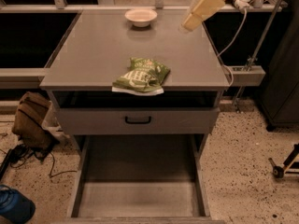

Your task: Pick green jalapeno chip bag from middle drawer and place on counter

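Bag: the green jalapeno chip bag (142, 74) lies crumpled on the counter (93, 50), close to the front edge. Its white edge pokes just past the lip, above the closed drawer front (138, 120).
Gripper: my gripper (201, 10) hangs high over the counter's back right corner, well apart from the bag. It carries nothing I can see, and I cannot tell whether it is open or closed.
Drawer: the middle drawer (140, 197) stands pulled out at the bottom, its floor bare.
Progress: by my judgement the placing is done. What remains is getting clear without disturbing anything.
Risk, bag slipping: the bag sits close to the edge, so a jolt to the cabinet or a brush from my arm could tip it over the lip. It would likely drop towards the open drawer below or onto the floor.
Risk, bowl: a pale bowl (141, 17) sits at the back of the counter, to one side of my gripper. A low sideways sweep towards it could knock it.
Risk, cable: a white cable (233, 36) droops beside the counter's right edge, near my gripper. A move down or outward there could snag it.
Risk, open drawer: it juts out from the cabinet, so any bump against it could shake the counter and shift the bag.
Safest course: I think lifting straight up and away, well clear of both bowl and cable, gives the least trouble.
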Controlling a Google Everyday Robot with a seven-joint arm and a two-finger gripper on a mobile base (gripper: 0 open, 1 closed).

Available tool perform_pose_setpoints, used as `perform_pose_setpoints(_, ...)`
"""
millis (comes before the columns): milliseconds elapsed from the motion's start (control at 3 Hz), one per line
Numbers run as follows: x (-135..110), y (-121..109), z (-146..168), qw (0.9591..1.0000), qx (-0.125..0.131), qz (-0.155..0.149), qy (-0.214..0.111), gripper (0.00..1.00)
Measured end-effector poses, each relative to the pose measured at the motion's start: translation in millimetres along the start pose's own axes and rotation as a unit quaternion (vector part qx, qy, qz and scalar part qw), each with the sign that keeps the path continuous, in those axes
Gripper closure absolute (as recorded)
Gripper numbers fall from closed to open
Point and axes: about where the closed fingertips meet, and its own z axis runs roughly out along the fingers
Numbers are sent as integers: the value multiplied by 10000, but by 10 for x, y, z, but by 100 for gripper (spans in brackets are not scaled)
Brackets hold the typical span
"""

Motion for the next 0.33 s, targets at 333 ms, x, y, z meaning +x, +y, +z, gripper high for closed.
perform_pose_setpoints(333,-65,-176,-329,9990,437,-11,44,0)
